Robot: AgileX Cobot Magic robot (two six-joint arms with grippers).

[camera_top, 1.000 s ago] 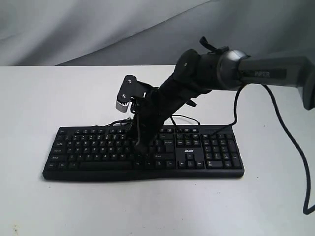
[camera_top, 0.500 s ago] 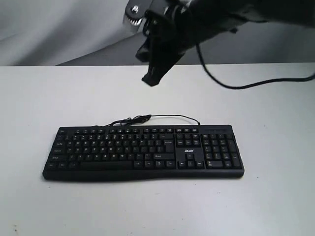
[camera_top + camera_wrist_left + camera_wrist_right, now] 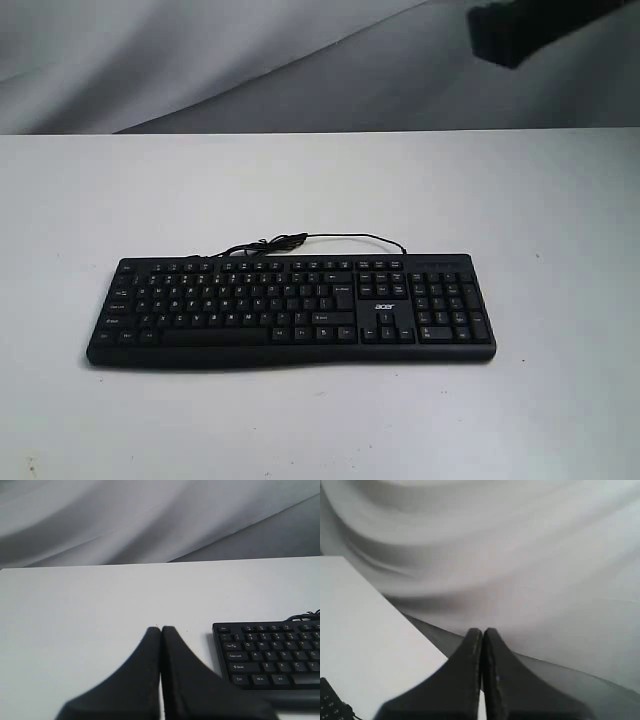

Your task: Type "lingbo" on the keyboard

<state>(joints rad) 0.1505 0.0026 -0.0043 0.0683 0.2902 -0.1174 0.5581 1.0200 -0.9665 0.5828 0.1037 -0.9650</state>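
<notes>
The black keyboard (image 3: 290,310) with white legends and an acer logo lies flat on the white table, its thin cable (image 3: 330,238) curling behind it. In the left wrist view its left end (image 3: 270,652) shows beside my left gripper (image 3: 161,629), which is shut on nothing and hangs off the keyboard's left side. My right gripper (image 3: 482,630) is shut and empty, raised high and facing the grey backdrop. In the exterior view only a dark blurred piece of the right arm (image 3: 530,25) shows at the top right, far above the keyboard.
The white table (image 3: 320,180) stretches around the keyboard on all sides. A grey cloth backdrop (image 3: 200,60) hangs behind the table's far edge. A corner of the keyboard (image 3: 330,705) and the table edge appear low in the right wrist view.
The right arm has lifted off the keyboard's keys, swung up and to the right, and now sits almost out of the exterior view. The keyboard has not moved.
</notes>
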